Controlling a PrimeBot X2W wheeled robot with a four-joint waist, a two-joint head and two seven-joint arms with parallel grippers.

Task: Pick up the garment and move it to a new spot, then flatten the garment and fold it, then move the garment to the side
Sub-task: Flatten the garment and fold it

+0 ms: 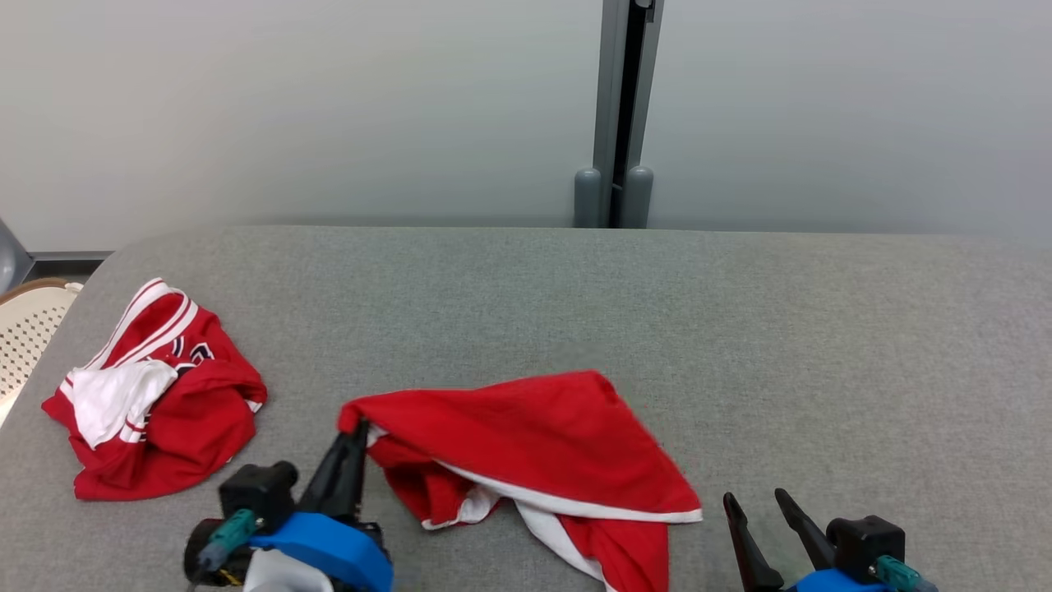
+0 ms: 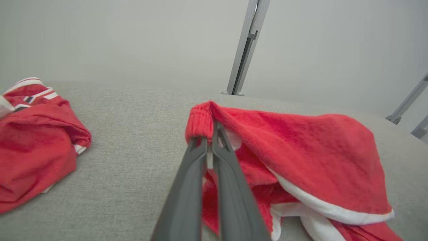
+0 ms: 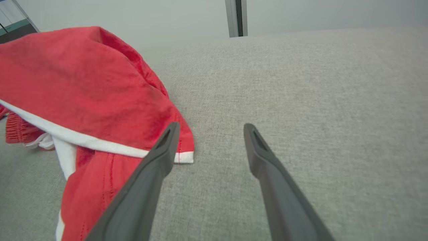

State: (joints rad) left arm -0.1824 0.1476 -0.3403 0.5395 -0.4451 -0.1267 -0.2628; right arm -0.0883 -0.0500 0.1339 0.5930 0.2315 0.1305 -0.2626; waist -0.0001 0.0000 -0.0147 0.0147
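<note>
Two long dark fingers to each gripper, matte, smooth, tapering to narrow tips.

Nearest on the left: left gripper (image 1: 357,427), fingers pressed together. Pinches a ribbed, gathered edge of the red shorts (image 1: 534,427) and holds it in a small raised peak. Seen close in the left wrist view at the fingertips (image 2: 209,134), with knit ribs bunched over them.

Nearest on the right: right gripper (image 1: 752,497), fingers spread wide, nothing between them. Sits just beside the hem corner of the shorts; in the right wrist view (image 3: 211,127), cannot tell whether the left finger touches the cloth.

Between the two: soft red fabric (image 2: 301,147) draped in a loose, rumpled triangle near the front middle of the table, edged with a smooth white band and folded over itself, white lining showing underneath (image 3: 83,83).

Farther left, well apart: crumpled red jersey (image 1: 164,403), a rounded heap with white stripes and a white inner panel.

Underneath all: grey table cover (image 1: 740,329), coarse woven texture, rounded far corner.

Beyond the left edge: cream perforated plastic piece (image 1: 25,329).

Farthest: upright grey metal post (image 1: 616,123) against a plain pale wall.
</note>
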